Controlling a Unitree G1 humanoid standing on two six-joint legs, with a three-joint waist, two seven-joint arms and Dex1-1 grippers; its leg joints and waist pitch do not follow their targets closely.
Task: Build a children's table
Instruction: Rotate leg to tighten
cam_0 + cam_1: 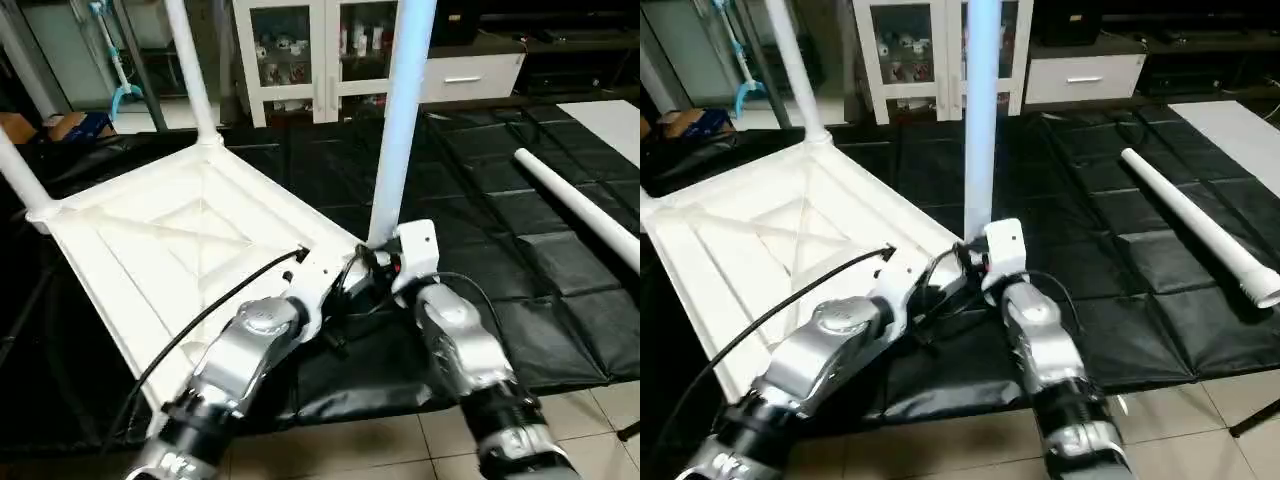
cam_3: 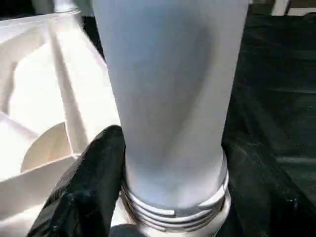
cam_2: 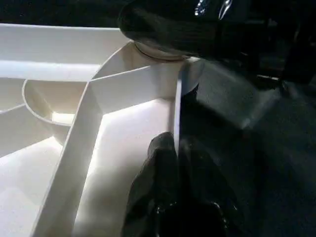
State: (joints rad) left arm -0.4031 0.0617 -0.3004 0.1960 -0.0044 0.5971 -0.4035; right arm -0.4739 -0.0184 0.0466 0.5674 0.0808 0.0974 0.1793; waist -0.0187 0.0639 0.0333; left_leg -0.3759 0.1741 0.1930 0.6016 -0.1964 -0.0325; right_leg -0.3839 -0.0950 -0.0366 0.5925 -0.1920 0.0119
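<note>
The white table top [image 1: 170, 230] lies underside up on black mats, X-ribs showing. Two legs [image 1: 190, 70] [image 1: 20, 170] stand upright in its far corners. A third leg [image 1: 400, 120] stands upright in the near right corner socket, its screw thread [image 2: 173, 210] still showing above the socket. My right gripper [image 1: 378, 250] is closed around this leg's base, one black finger [image 2: 89, 182] on each side of it. At the same corner, my left gripper [image 3: 175, 148] is shut on the top's thin rim [image 3: 177, 103]. A fourth leg [image 1: 580, 205] lies loose on the mat to the right.
Black mats [image 1: 500, 200] cover a table under the work, with floor tiles [image 1: 350, 450] in front of them. A white glass-door cabinet [image 1: 300, 50] and a white drawer unit [image 1: 470, 75] stand at the back. A white board [image 1: 610, 120] lies at far right.
</note>
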